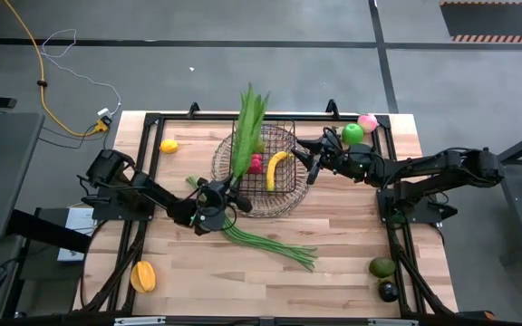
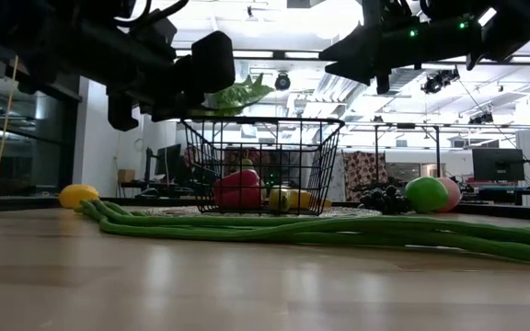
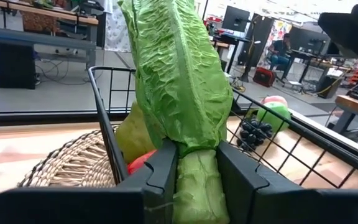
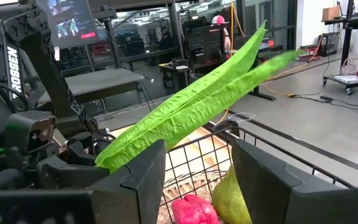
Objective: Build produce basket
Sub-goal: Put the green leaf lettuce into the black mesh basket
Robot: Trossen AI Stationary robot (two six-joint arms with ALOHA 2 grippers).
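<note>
Nearest us in the left wrist view, the left tool (image 3: pixel 194 180) has its two fingers closed on the pale stalk of a head of romaine lettuce (image 3: pixel 182 81), held leaf-end out over the near rim of the basket (image 1: pixel 284 195). The basket stands on a round woven mat (image 3: pixel 73 165) toward the far middle of the table (image 1: pixel 352 272), and we count in it a banana (image 1: pixel 277 168), a pink-red fruit (image 1: pixel 256 164) and a yellow-green fruit (image 4: pixel 232 196). The right tool (image 1: pixel 311 166) hangs at the basket's other rim, fingers part open and empty. We judge the step in hand to be loading the lettuce: the next move calls for releasing it where it is, so it drops into the basket. Still outside the basket we count one lemon (image 1: pixel 169 146), one orange fruit (image 1: pixel 142 275), one green apple (image 1: pixel 352 132) touching one pink apple (image 1: pixel 367 121), one bunch of dark grapes (image 2: pixel 380 198), one avocado (image 1: pixel 382 266) beside a darker round one (image 1: pixel 388 291), and one bundle of long green beans (image 1: pixel 275 243) lying across the table in front of the basket.
</note>
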